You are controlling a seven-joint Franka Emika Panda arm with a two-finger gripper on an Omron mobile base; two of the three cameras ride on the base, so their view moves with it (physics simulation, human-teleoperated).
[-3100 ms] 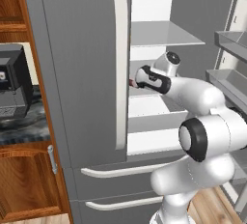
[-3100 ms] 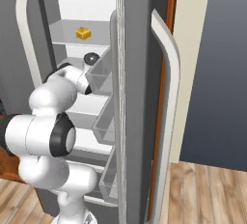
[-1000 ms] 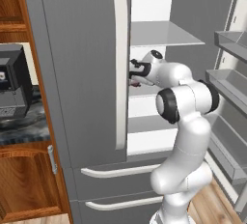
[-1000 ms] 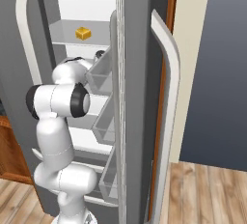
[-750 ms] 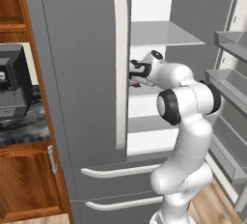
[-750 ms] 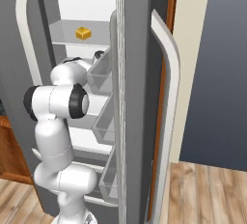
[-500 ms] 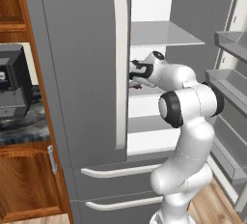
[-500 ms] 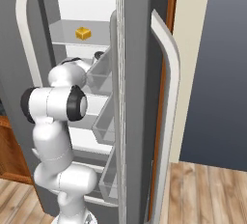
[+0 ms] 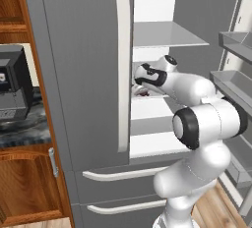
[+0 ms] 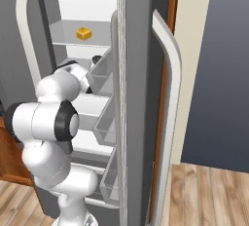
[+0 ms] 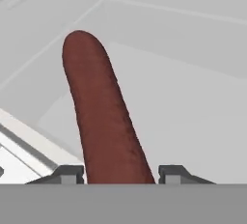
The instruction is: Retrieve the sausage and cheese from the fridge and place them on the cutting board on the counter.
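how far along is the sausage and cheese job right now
Done: the fridge stands open. In hand: the pincer sits around the sausage on a middle shelf. Left: carry it to the cutting board, then fetch the cheese from the shelf above.

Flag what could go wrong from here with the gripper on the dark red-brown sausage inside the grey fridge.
1. In the hand view the dark red-brown sausage sits between the gripper's tips, most of its length sticking out ahead; it could pivot or slip when pulled out.
2. The grip is close beside the closed grey fridge door; the sausage may clip that edge on withdrawal.
3. The yellow-orange cheese wedge waits one shelf higher, needing another tight reach.
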